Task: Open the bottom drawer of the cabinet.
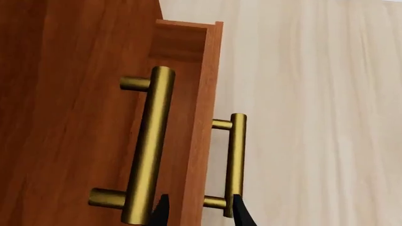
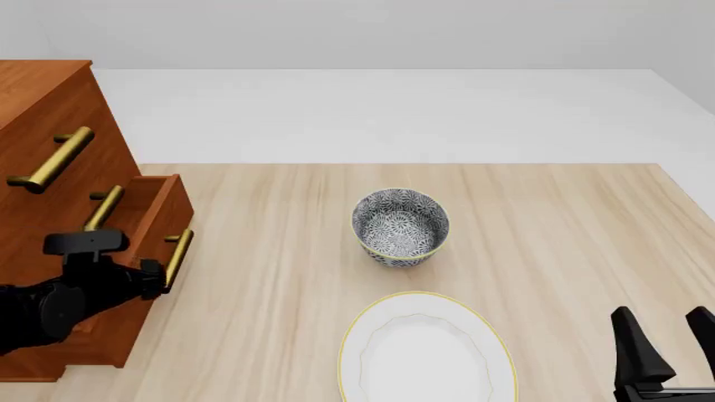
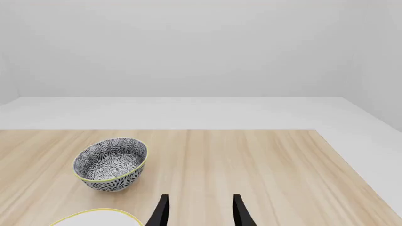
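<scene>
The reddish-brown cabinet (image 2: 45, 109) stands at the table's left edge. Its bottom drawer (image 2: 151, 209) is pulled partly out, and its plain wooden inside shows in the left wrist view (image 1: 179, 42). My left gripper (image 2: 156, 276) is at the near end of the drawer's brass handle (image 2: 179, 255). In the left wrist view the gripper (image 1: 199, 214) is open. That handle (image 1: 236, 160) lies just inside one fingertip (image 1: 242, 215), and the drawer's front edge (image 1: 207, 103) lies between the fingers. My right gripper (image 2: 667, 335) (image 3: 199, 214) is open and empty at the front right.
The middle drawer's handle (image 1: 148, 150) (image 2: 103, 208) and the top drawer's handle (image 2: 50, 159) are shut against the cabinet. A patterned bowl (image 2: 400, 226) (image 3: 111, 163) stands mid-table. A white plate with a yellow rim (image 2: 355, 335) (image 3: 94, 217) lies in front of it.
</scene>
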Motion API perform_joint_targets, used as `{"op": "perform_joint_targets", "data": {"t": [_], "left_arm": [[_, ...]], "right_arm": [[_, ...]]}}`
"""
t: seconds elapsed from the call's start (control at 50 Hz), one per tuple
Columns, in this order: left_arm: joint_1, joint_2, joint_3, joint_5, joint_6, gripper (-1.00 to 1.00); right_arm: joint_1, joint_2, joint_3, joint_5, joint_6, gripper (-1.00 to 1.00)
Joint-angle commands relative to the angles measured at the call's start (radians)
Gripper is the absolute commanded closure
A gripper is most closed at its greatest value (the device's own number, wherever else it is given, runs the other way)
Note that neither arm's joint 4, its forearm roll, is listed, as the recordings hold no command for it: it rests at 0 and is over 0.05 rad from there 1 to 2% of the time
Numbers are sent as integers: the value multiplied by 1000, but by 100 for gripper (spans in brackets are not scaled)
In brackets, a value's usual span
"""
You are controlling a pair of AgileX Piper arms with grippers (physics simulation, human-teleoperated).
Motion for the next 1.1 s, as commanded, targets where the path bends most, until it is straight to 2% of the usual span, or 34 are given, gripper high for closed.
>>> {"op": "perform_joint_targets", "data": {"t": [0.02, 0.42, 0.58, 0.62, 0.8, 0.96, 1.0, 1.02, 1.1], "left_arm": [[-20, 58, 2, -34, -17, -100], [-74, 148, -30, -26, -46, -100], [-75, 174, -62, 8, -18, -100], [-86, 180, -65, 14, -32, -100], [-102, 220, -91, 40, 9, -100], [-130, 236, -102, 57, -5, -100], [-174, 240, -93, 59, -57, -100], [-158, 245, -94, 55, -21, -100], [-182, 255, -90, 48, -37, -100]], "right_arm": [[0, 0, 0, 0, 0, -100], [0, 0, 0, 0, 0, -100], [0, 0, 0, 0, 0, -100], [0, 0, 0, 0, 0, -100], [0, 0, 0, 0, 0, -100], [0, 0, 0, 0, 0, -100], [0, 0, 0, 0, 0, -100], [0, 0, 0, 0, 0, -100], [0, 0, 0, 0, 0, -100]]}}
